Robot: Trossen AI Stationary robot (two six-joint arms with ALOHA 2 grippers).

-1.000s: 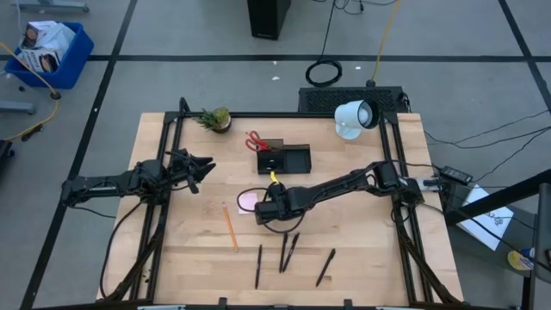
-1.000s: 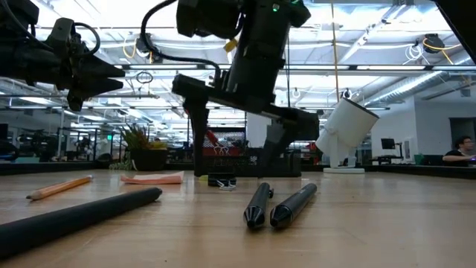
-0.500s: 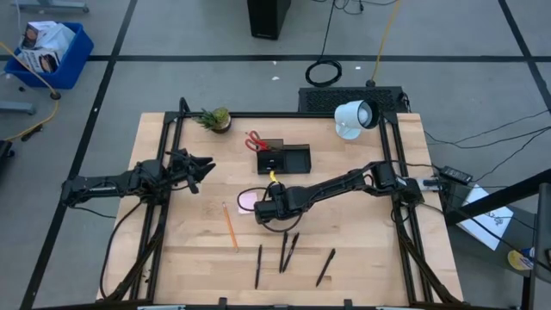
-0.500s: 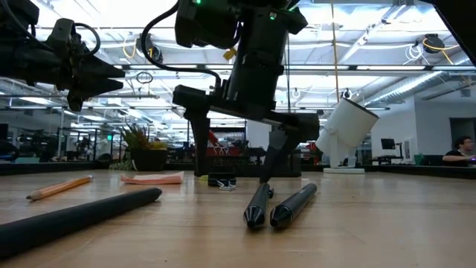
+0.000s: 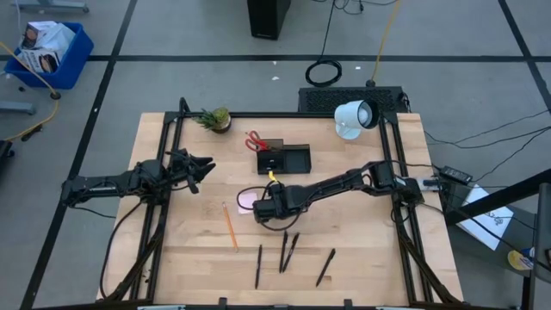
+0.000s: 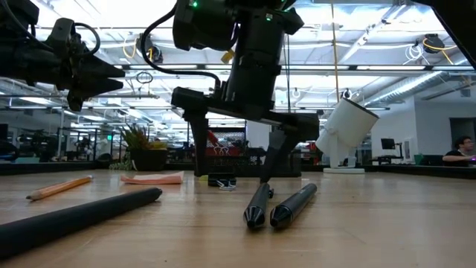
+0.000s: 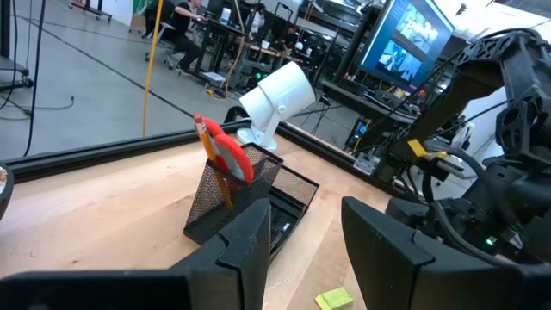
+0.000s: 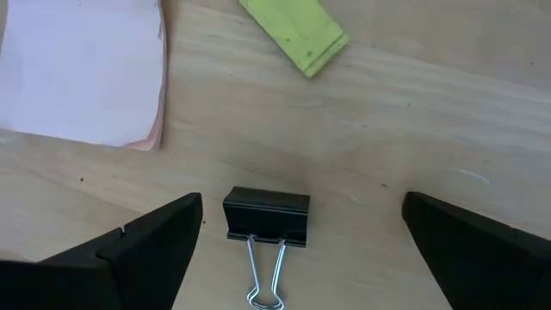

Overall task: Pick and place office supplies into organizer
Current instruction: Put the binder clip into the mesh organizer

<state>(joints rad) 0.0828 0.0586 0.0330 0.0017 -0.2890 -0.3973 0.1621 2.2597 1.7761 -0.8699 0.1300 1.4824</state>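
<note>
1. Right gripper: low over the table's middle, fingers spread wide, holding nothing. A black binder clip lies flat on the wood between the fingers, touching neither.
2. Pink pad: flat on the table, just beside the clip. A small yellow-green piece lies near both.
3. Organizer: black mesh, toward the table's far edge, well apart from the clip. Red scissors and an orange pencil stand in its taller cup.
4. Loose pencil: on the wood left of the right gripper.
5. Black pens: four near the front edge; two lie side by side just in front of the right gripper, one to their right, one to their left.
6. Left gripper: held in the air over the table's left side, fingers partly apart, holding nothing.
7. Potted plant: far left corner.
8. White lamp-like device: far right corner.
9. A person sits in the room behind, far right.
</note>
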